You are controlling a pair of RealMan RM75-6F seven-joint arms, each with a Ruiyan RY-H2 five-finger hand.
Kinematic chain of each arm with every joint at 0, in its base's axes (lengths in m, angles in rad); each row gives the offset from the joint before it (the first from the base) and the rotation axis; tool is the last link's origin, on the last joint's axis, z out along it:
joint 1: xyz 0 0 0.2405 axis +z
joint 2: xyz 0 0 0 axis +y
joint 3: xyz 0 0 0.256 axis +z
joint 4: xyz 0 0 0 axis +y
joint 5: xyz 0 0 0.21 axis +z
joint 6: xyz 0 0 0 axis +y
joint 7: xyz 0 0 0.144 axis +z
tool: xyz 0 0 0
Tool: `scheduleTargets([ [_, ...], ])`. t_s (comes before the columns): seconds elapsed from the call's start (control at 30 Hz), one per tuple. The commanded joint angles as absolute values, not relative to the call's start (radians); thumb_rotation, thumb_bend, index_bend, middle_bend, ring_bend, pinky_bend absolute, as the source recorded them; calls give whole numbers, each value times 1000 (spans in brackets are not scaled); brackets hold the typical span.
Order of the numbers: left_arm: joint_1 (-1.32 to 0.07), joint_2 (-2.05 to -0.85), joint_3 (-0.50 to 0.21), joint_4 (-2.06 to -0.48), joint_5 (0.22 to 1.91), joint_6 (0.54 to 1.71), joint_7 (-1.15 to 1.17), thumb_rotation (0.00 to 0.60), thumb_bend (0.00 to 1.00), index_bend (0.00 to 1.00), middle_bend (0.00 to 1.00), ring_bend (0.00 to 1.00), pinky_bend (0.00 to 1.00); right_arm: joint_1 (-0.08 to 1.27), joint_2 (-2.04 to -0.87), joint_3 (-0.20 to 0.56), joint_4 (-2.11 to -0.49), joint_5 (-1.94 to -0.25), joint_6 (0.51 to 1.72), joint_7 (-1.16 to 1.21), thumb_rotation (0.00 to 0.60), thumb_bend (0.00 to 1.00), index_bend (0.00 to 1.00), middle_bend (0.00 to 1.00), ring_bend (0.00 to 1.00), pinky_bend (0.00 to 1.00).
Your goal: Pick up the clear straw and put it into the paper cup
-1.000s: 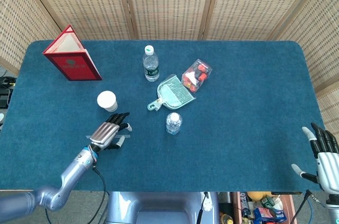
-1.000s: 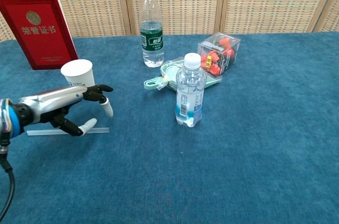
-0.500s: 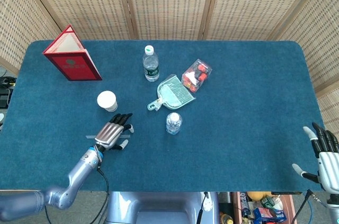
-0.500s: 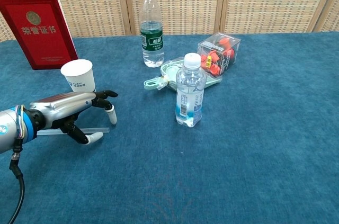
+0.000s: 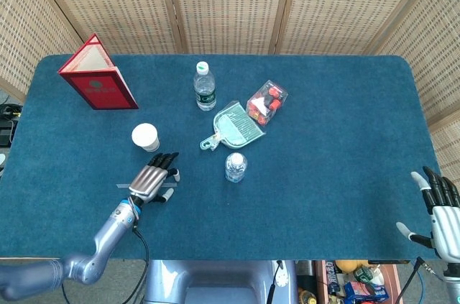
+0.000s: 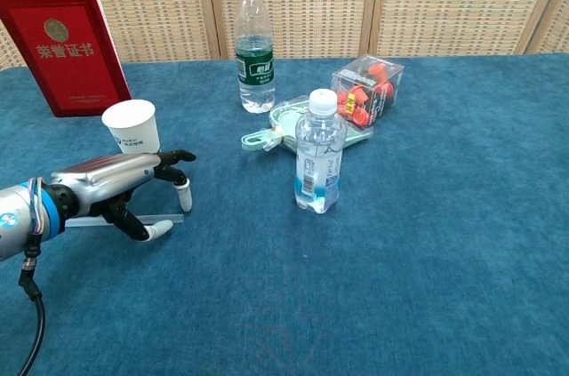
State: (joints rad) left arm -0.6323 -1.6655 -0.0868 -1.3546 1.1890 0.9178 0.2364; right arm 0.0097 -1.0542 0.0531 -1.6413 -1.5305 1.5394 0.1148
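The clear straw (image 6: 164,218) lies flat on the blue cloth near the front left, largely covered by my left hand (image 6: 124,185); in the head view only the ends of the straw (image 5: 122,186) show beside the left hand (image 5: 152,180). That hand hovers over the straw with fingers spread and thumb (image 6: 151,231) low at the near side, holding nothing. The white paper cup (image 6: 132,126) stands upright just behind the hand, also seen as the cup (image 5: 145,136) from above. My right hand (image 5: 440,210) is open at the table's front right corner.
A small water bottle (image 6: 318,152) stands mid-table, a taller bottle (image 6: 254,47) behind it. A pale green dustpan (image 5: 235,126) lies between them, and a clear box of red items (image 5: 267,100) lies to their right. A red booklet (image 5: 96,74) stands at the back left.
My left hand has shifted slightly to the right and lower over the straw, its thumb now down by the straw's near side. The right hand has not moved.
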Motion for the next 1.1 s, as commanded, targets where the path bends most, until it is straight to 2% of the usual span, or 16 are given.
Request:
scheduleTargets([
  [0.03,-631,-1673,-89,-1345,1187,924,242,600,424,410,0,0,0,10,-1054,53,-1641,-1531,1540,115,600,0,0,0,0,0],
  [0.47,-630,-1701,-89,-1294,1177,913,234,600,424,448,0,0,0,12,-1055,54,-1640,-1525,1534,115,600,0,0,0,0,0],
  [0.77,-627,-1714,-85,-1272,1180,906,219,600,424,575,0,0,0,14,-1054,54,-1637,-1523,1530,120,600,0,0,0,0,0],
  [1.1,-612,-1686,-90,-1323,1217,939,171,600,424,578,0,0,0,13,-1053,53,-1638,-1525,1530,123,600,0,0,0,0,0],
])
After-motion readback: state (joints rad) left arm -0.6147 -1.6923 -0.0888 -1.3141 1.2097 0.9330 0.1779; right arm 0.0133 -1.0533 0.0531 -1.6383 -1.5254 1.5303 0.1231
